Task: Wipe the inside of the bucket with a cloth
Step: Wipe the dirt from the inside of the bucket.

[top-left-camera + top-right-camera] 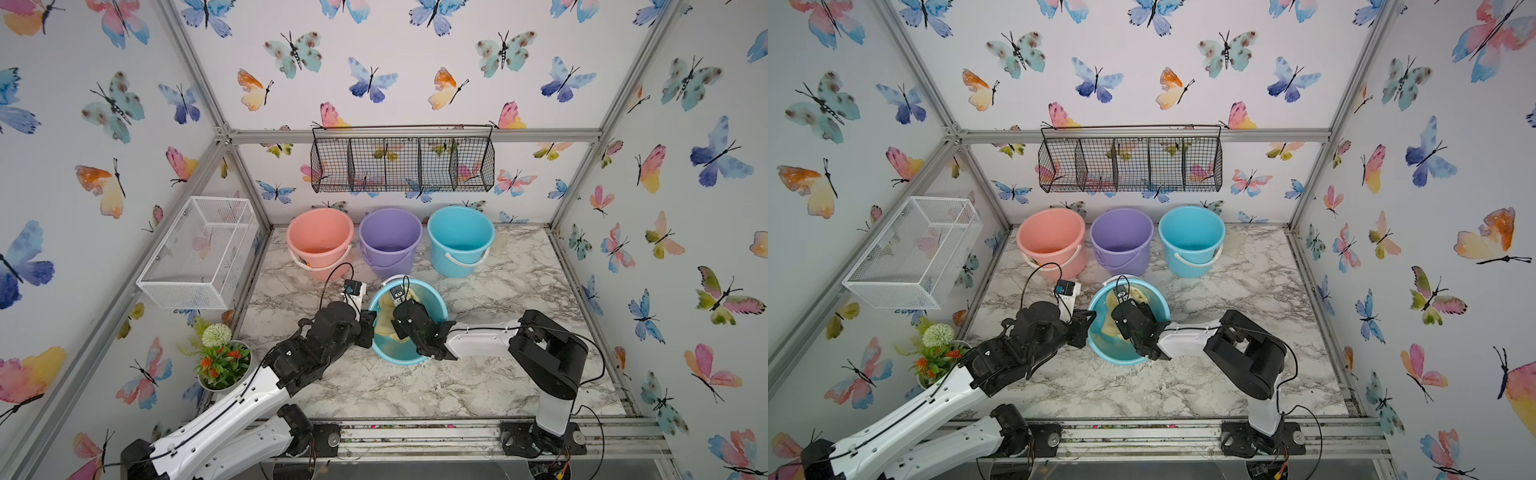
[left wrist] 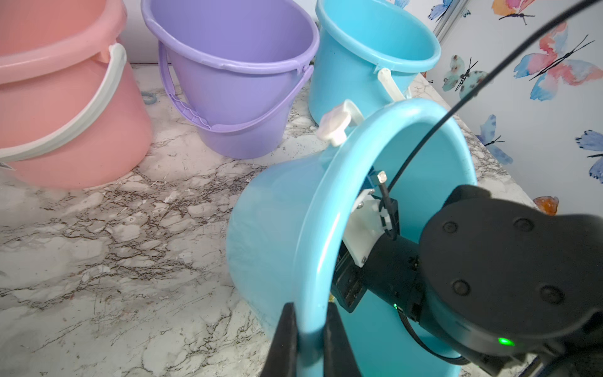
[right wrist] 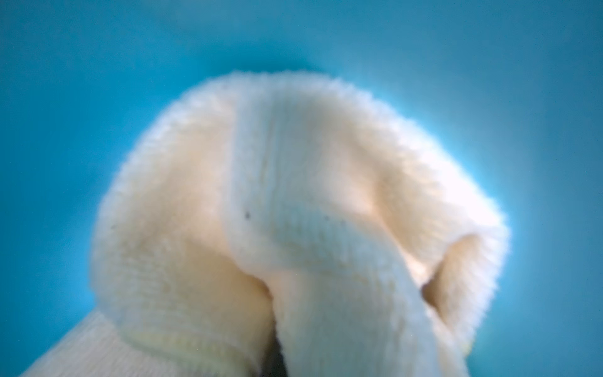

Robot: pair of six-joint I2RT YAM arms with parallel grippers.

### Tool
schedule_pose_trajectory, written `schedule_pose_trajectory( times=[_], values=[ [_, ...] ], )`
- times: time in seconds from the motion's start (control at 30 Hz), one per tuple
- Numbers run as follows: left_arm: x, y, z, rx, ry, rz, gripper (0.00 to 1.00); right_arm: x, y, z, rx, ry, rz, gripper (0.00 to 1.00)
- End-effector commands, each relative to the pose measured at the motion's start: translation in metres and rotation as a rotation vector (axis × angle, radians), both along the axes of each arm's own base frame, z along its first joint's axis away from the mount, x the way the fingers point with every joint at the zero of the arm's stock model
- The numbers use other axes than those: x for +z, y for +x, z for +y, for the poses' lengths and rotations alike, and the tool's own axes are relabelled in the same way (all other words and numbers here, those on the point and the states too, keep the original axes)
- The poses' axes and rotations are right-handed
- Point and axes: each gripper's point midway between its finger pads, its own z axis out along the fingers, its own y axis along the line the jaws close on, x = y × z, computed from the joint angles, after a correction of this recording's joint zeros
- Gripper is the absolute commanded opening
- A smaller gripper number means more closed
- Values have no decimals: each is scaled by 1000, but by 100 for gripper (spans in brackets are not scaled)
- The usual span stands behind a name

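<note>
Top views: bright, even, diffuse light from above. Shadows on the marble tabletop (image 1: 498, 374) are faint and soft-edged. Wide-angle bowing makes the aluminium frame posts (image 1: 189, 62) splay outward toward the corners. Slight overall softness.

Left wrist view: well lit. A pale glare streak runs along the rim of the tilted blue bucket (image 2: 318, 254). The left gripper (image 2: 308, 313), close to the lens, is blurred. The green indicator light (image 2: 505, 341) blooms.

Right wrist view: wholly out of focus. The cloth (image 3: 293, 212) is blown out to white on one side. The same bucket's wall darkens toward the corners.
</note>
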Motion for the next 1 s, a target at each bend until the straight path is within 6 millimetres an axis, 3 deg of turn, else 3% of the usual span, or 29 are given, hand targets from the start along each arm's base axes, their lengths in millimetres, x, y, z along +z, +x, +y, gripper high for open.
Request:
schedule_pose_trajectory(
  times=[0.0,0.2,0.37,0.47,0.67,0.97],
  values=[
    [-9,-8,2,-23,21,33,0,-12,11,-35,-130,-189,-7,2],
    [-10,-7,2,-18,26,33,0,-49,-21,-59,-135,-315,225,2],
    [-12,-6,0,-20,31,39,0,-45,-46,-60,-85,-238,341,2],
    [-15,-5,-2,-20,34,49,0,-22,-60,-44,-25,-91,394,2],
    [-16,-3,-5,-25,32,53,0,47,-83,-6,128,266,432,2],
    [-18,-4,-5,-28,29,59,0,143,-83,3,212,500,305,2]
  ],
)
